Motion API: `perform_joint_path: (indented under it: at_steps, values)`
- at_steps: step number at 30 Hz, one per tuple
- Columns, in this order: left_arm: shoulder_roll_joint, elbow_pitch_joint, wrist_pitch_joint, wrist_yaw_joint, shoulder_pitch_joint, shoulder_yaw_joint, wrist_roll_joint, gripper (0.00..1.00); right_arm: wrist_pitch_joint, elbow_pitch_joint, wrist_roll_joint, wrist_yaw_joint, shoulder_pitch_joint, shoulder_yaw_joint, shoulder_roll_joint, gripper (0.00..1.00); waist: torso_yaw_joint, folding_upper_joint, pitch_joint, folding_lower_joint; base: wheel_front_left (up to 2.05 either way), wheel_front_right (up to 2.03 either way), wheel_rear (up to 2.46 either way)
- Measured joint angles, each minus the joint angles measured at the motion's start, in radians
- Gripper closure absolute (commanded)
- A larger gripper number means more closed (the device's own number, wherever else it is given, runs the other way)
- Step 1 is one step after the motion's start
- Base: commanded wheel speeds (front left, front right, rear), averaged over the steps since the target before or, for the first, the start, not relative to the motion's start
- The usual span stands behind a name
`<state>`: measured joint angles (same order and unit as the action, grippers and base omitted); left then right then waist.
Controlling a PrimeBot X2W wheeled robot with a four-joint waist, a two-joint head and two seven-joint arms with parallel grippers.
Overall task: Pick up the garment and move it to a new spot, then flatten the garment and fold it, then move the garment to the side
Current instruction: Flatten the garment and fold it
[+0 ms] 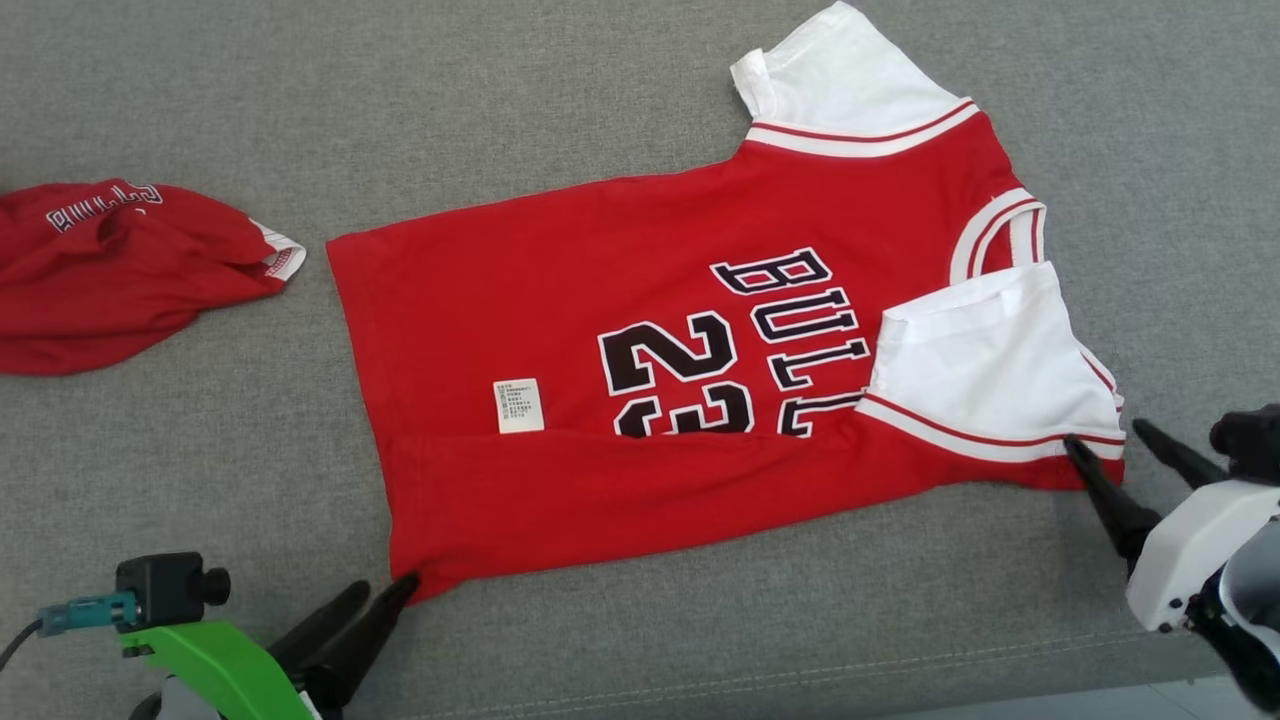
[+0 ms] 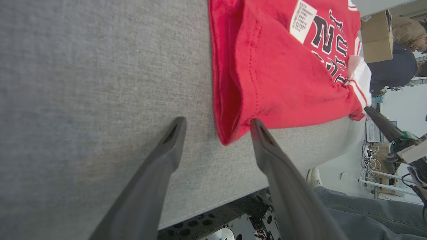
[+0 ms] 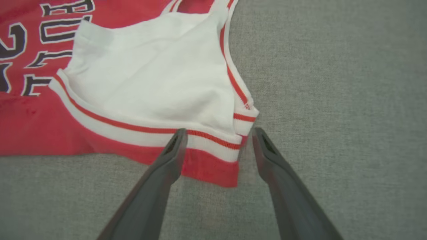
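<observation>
Red jersey cloth with white sleeves, the garment (image 1: pixel 560 260) lies spread lengthwise across the grey fabric desk (image 1: pixel 200 450), hem toward the robot's left and collar toward its right. Its near long edge lies turned up over the front, so the care label (image 1: pixel 519 405) and the near sleeve (image 1: pixel 985 370) sit on top, to either side of the printed number. The left pincer (image 1: pixel 385 585) stands wide with nothing in it, its tips either side of the near hem corner, one tip just touching the cloth in the left wrist view (image 2: pixel 217 121). The right pincer (image 1: pixel 1105 437) is equally wide and empty at the near shoulder corner, with one finger over the striped trim and the other on bare desk in its wrist view (image 3: pixel 219 130). The first lengthwise fold looks laid, and the far side and far sleeve are not yet turned in. To do this well, both arms should lift straight away so that no fingertip drags the fresh crease. They should then take the far hem corner and far shoulder together and carry them over level, keeping the two edges parallel. A crumpled second red garment (image 1: pixel 120 270) sits close by at the left and need not be disturbed.
</observation>
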<state>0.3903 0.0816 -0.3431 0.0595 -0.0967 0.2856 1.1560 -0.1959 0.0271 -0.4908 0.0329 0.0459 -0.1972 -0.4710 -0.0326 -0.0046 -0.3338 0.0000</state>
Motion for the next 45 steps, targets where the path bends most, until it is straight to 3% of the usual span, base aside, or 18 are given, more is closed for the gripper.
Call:
perform_joint_path:
  at_steps: [7,14,24,32,45]
  values:
    - [0.097,0.063,0.001,-0.029,0.018,-0.053,-0.093,0.00,-0.025,-0.098,0.007,-0.017,-0.142,0.059,-0.042,0.00,-0.003,0.0000,-0.035,0.0000,0.00,0.00,0.00]
    - [0.098,0.105,-0.009,-0.029,0.290,-0.059,-0.125,0.00,-0.117,-0.098,0.015,-0.035,-0.322,0.063,-0.058,0.00,0.017,0.0000,-0.104,0.0000,0.00,0.00,0.00]
    - [0.046,0.025,-0.074,-0.033,0.535,0.021,-0.156,0.00,-0.204,-0.058,0.030,-0.057,-0.621,0.030,-0.028,0.00,0.076,0.0000,-0.224,0.0000,0.00,0.00,0.00]
    - [-0.008,-0.069,-0.083,-0.032,0.663,0.038,-0.174,0.00,-0.237,-0.021,0.062,-0.061,-0.770,0.008,-0.026,0.00,0.125,0.0000,-0.328,0.0000,0.00,0.00,0.00]
    - [-0.077,-0.122,-0.062,0.035,0.792,0.080,-0.154,0.00,-0.252,0.102,0.096,-0.052,-0.869,-0.034,-0.019,0.00,0.185,0.0000,-0.410,0.0000,0.00,0.00,0.00]
